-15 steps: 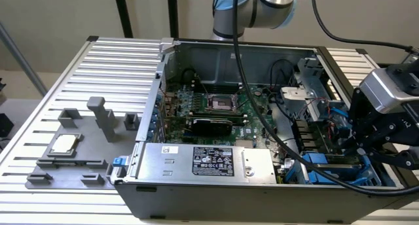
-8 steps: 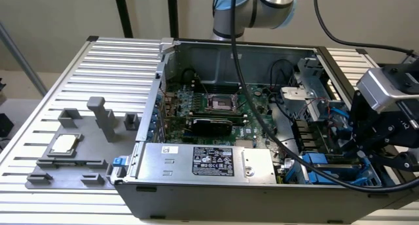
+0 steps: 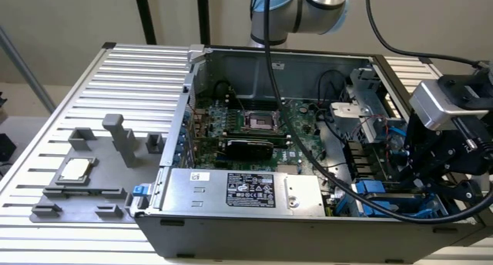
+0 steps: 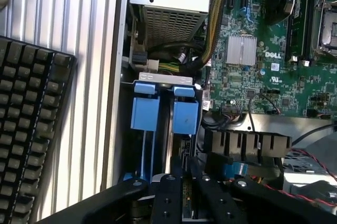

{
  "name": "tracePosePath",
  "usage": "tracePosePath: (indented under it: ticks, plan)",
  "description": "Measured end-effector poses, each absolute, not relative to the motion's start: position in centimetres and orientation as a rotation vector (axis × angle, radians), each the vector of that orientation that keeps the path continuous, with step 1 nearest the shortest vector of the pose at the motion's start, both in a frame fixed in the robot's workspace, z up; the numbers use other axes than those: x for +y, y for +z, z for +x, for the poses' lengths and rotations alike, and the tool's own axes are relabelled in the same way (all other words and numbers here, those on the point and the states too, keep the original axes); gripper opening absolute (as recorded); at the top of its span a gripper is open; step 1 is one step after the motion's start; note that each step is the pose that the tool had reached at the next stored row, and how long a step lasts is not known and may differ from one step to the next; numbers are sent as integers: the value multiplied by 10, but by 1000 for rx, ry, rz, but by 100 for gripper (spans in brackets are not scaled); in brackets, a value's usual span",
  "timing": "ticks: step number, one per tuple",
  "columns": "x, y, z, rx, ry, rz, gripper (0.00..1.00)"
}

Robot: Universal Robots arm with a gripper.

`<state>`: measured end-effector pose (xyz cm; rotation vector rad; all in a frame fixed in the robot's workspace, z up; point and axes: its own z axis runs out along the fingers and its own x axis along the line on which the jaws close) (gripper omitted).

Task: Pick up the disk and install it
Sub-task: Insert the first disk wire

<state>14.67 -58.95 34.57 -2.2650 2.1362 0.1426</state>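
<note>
install step in hand: tool (image 4: pixel 184 182), fingers nearly together, is at the drive bay (image 3: pixel 393 201) of the open computer case (image 3: pixel 254 236); whether it grips a disk cannot be told. two blue carriers (image 4: pixel 166 113) occupy adjacent slots. seating calls for a straight, aligned push.

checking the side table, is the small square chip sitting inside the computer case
No, the small square chip lies on the grey holder on the slatted table, outside the open computer case, toward the exterior view's left.

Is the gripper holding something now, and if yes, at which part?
It cannot be told: the gripper sits at the blue drive carriers, fingers close together, but no grasped thing is clearly visible.
</note>
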Motion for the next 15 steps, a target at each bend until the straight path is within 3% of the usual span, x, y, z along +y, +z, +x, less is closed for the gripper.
tracePosePath:
  ticks: [15]
  plan:
    - [-587,343,148,2179,132,-2232,16]
